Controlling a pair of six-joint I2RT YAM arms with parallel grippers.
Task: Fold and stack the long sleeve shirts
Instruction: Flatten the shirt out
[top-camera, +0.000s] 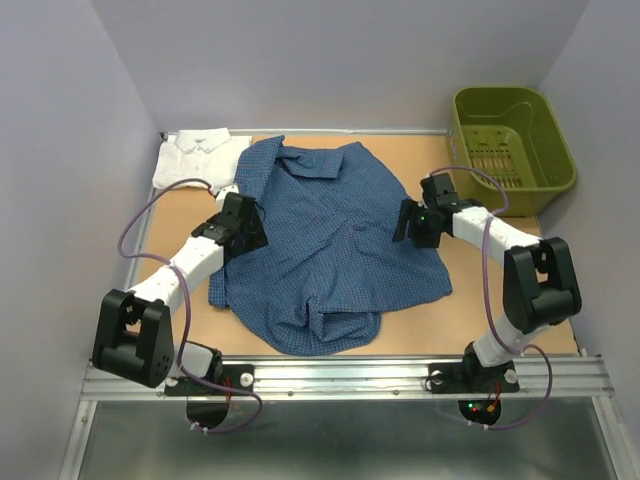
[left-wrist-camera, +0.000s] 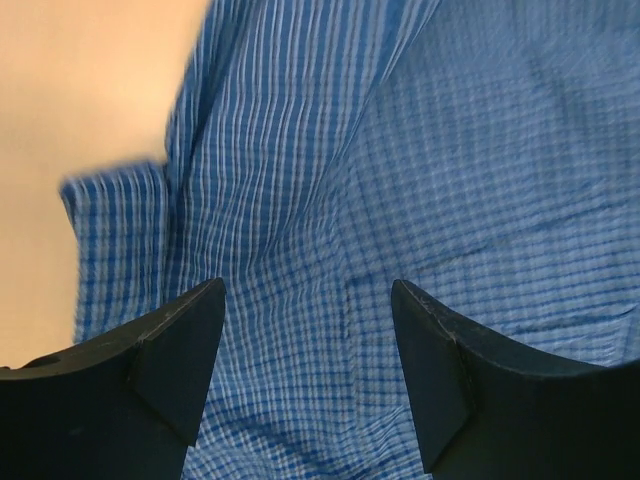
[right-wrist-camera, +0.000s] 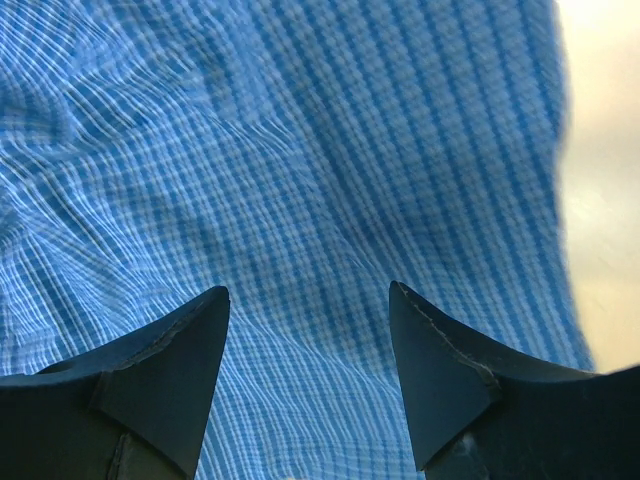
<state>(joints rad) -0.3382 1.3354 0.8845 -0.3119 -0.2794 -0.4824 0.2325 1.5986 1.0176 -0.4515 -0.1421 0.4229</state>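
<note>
The blue shirt (top-camera: 330, 250) lies collar far; left fingers (left-wrist-camera: 150, 385) and right fingers (right-wrist-camera: 455, 400), wide and empty, hover over its two side edges.

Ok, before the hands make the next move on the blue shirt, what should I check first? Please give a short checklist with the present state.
1. Left hand open with nothing between the fingers: ok, only cloth lies below it.
2. Right hand open and holding nothing: ok.
3. Blue shirt lies flat: not ok, it is wrinkled and its near edge is bunched.
4. White shirt apart from the blue one: cannot tell, their edges meet at the far left corner.
5. Basket out of the way: ok, it sits beyond the far right corner.
</note>
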